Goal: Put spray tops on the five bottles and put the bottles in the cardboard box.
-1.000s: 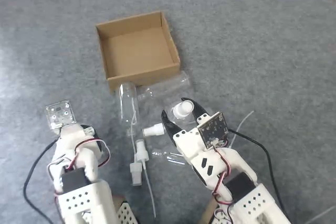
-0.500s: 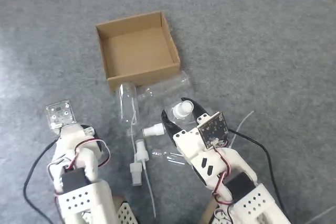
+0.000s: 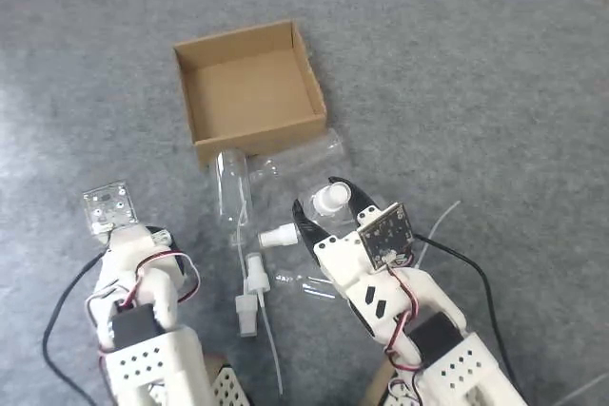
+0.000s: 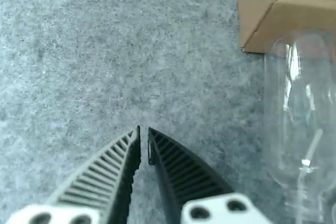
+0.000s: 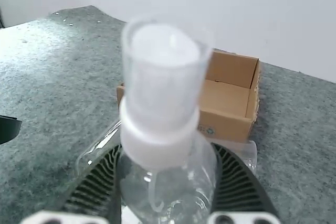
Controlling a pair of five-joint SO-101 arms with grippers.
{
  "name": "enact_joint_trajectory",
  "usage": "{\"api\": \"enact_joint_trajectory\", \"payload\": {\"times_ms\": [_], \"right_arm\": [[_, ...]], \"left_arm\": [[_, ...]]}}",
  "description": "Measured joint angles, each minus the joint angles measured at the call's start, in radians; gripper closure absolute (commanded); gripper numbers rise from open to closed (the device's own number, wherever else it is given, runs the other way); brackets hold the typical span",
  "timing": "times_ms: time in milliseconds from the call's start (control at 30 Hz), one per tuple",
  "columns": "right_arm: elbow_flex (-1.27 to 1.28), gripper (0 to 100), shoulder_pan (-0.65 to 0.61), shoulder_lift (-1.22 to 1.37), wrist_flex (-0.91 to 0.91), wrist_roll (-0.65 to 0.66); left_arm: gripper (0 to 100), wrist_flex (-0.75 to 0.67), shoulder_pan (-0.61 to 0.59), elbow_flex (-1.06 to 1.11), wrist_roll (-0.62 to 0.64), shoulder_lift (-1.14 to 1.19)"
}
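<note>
Two bottles (image 3: 231, 187) lay on the carpet (image 3: 495, 92) just beside the box (image 3: 262, 138); a third bottle (image 3: 331, 200), capped, stood clamped in the right jaws. Three spray tops (image 3: 279, 235) lay loose nearby. Left jaws were nearly closed, holding nothing.

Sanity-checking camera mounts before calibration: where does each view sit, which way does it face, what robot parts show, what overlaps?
High view: fixed overhead, looking down on the carpet; left arm and right arm show, cardboard box beyond them.
Left wrist view: on the left wrist, looking down past the shut left gripper at carpet, box corner, a lying clear bottle.
Right wrist view: on the right wrist, looking roughly level toward the box; right gripper clamps a capped bottle.
Shared: the box, in all three.
</note>
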Motion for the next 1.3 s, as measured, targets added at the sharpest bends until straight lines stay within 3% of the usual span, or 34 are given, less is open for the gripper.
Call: {"api": "enact_joint_trajectory", "payload": {"times_ms": [1300], "right_arm": [[-0.049,92.3,0.026,0.000,0.044,0.000]], "left_arm": [[98,0.000,0.000,0.000,0.000,0.000]]}}
